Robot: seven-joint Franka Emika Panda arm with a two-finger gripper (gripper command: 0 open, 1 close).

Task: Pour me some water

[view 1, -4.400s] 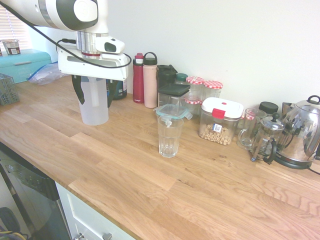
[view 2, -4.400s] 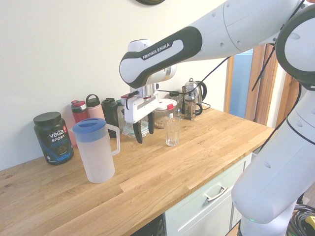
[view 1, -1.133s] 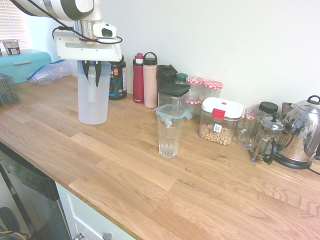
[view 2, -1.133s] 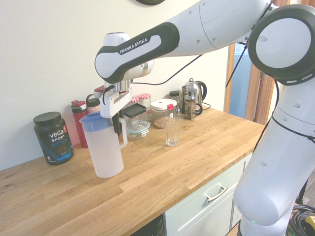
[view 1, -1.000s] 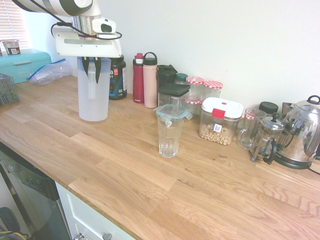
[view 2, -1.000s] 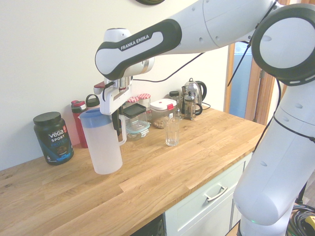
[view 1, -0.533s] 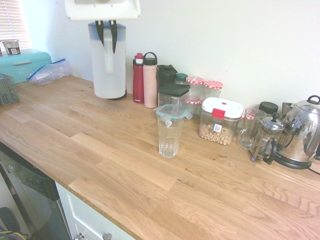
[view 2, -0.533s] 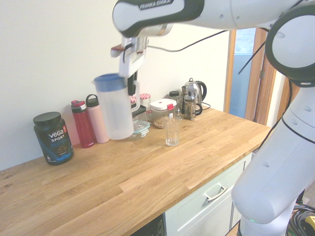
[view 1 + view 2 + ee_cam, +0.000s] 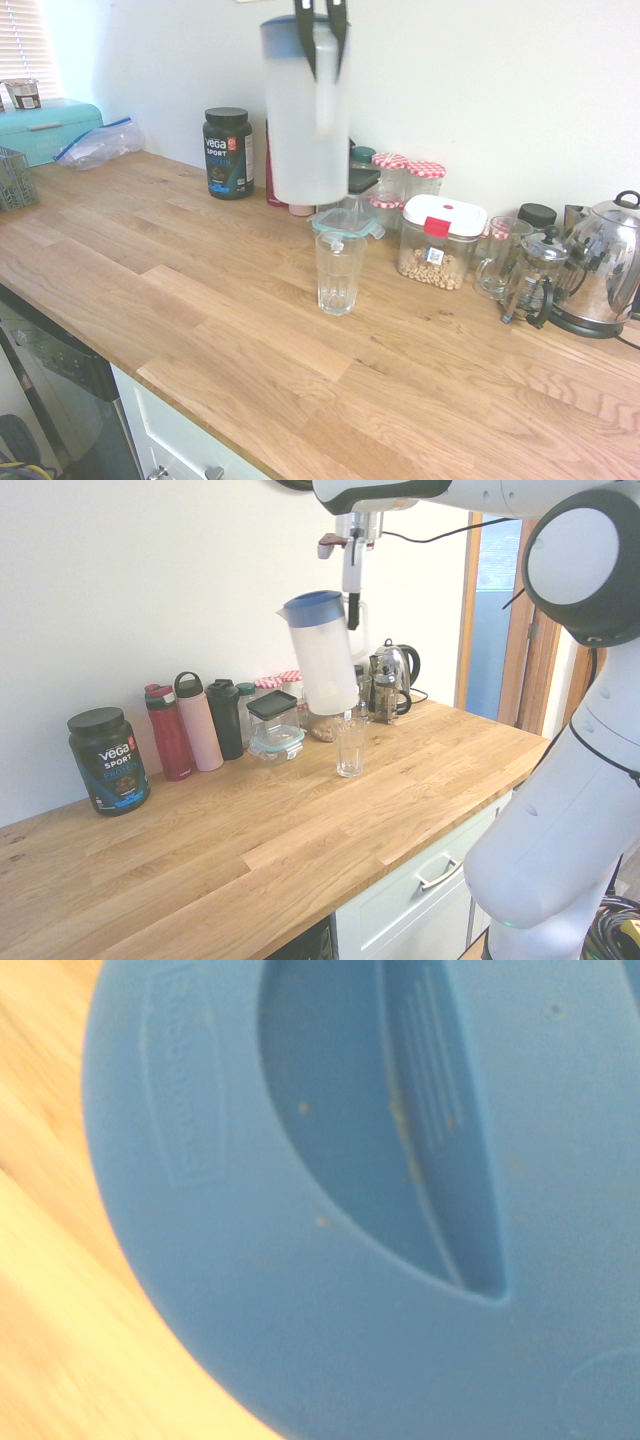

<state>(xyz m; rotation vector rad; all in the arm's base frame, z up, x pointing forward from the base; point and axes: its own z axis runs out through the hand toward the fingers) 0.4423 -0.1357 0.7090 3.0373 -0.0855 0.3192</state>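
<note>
Item: pitcher, handle clamped in the nearly closed gripper, airborne above the counter's back edge; centre your spout over the glass, tilt slowly.

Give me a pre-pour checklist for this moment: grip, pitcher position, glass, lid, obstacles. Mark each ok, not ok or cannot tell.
1. Grip: fingers clamp the handle of the pitcher, which hangs clear of the counter. Ok.
2. Pitcher over the glass: it hangs above and just behind it, spout not yet lined up. Not ok.
3. Glass upright on a bare patch of counter. Ok.
4. Glass has room: it looks nearly empty, but any water level is hard to read. Cannot tell.
5. Blue lid seated; whether its spout opening is turned to pour. Cannot tell.
6. Clearance: the container with the teal lid stands right behind the glass, under the pitcher. Ok while the pitcher is this high.
</note>
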